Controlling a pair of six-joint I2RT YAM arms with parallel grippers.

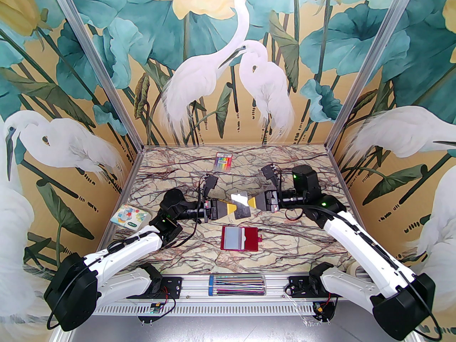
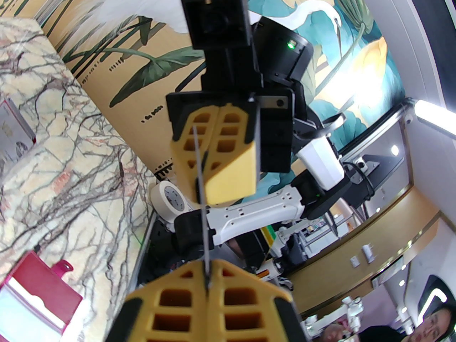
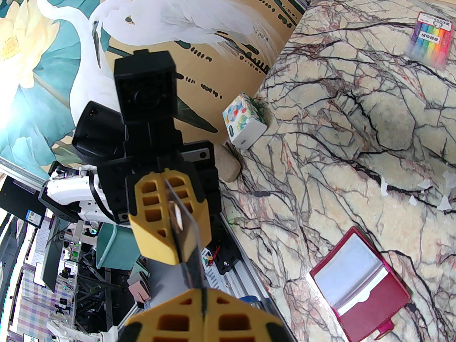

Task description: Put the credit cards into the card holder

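A silvery credit card (image 1: 239, 205) hangs in the air above the middle of the table, held at both ends. My left gripper (image 1: 231, 208) is shut on its left edge, and my right gripper (image 1: 251, 202) pinches its right edge. In the left wrist view the card (image 2: 203, 226) shows edge-on, running from my left gripper (image 2: 207, 287) to the right one (image 2: 217, 176). The right wrist view has the card (image 3: 188, 258) sitting in the slit of my right gripper (image 3: 204, 298). Below lies the open dark red card holder (image 1: 250, 239), with pale sleeves on its left half.
A rainbow-striped pack (image 1: 223, 161) lies at the back of the marble table. A patterned white square box (image 1: 129, 217) sits by the left wall. A clear box of pens (image 1: 237, 284) rests on the front rail. A tape roll (image 2: 171, 196) lies near the right arm's base.
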